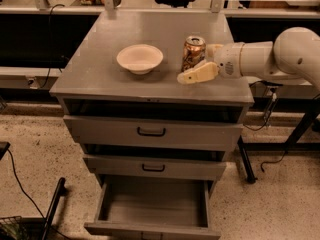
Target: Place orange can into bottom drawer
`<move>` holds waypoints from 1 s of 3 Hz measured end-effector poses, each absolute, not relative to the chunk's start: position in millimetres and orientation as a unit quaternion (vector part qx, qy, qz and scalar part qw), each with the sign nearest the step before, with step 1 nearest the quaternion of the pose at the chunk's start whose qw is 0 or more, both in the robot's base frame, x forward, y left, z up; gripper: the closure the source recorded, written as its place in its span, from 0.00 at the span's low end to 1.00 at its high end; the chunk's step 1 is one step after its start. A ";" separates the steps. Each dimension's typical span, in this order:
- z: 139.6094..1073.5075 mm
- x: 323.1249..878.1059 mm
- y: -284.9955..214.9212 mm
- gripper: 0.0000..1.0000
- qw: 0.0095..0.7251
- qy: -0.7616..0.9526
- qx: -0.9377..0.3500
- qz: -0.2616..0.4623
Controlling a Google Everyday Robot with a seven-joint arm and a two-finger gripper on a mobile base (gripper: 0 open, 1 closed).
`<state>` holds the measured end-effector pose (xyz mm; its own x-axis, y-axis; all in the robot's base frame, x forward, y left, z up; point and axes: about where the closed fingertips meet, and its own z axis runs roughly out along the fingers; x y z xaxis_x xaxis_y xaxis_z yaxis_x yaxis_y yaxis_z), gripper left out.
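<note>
The orange can (193,52) stands upright on the grey cabinet top (100,74), right of the cream bowl (140,58). My gripper (201,60) reaches in from the right at can height. Its fingers are open. The near finger (197,74) lies just in front of the can's base, and a bit of the far finger shows behind the can's right side. The can sits partly between them and is not clamped. The bottom drawer (152,208) is pulled out below, a shallow grey tray with nothing in it.
The two upper drawers (151,132) with black handles are slightly ajar. My white arm (272,56) crosses the cabinet's right edge. A black cable and a basket (15,227) lie on the floor at the left. Table legs stand at the right.
</note>
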<state>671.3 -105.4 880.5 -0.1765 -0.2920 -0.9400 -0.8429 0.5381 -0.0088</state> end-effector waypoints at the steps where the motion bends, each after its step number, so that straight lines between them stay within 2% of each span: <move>1: 881.1 691.4 -87.2 0.02 0.536 0.682 -0.405 0.290; 2: 882.8 699.9 -76.8 0.06 0.551 0.662 -0.412 0.297; 3: 890.5 706.4 -74.1 0.24 0.569 0.647 -0.406 0.306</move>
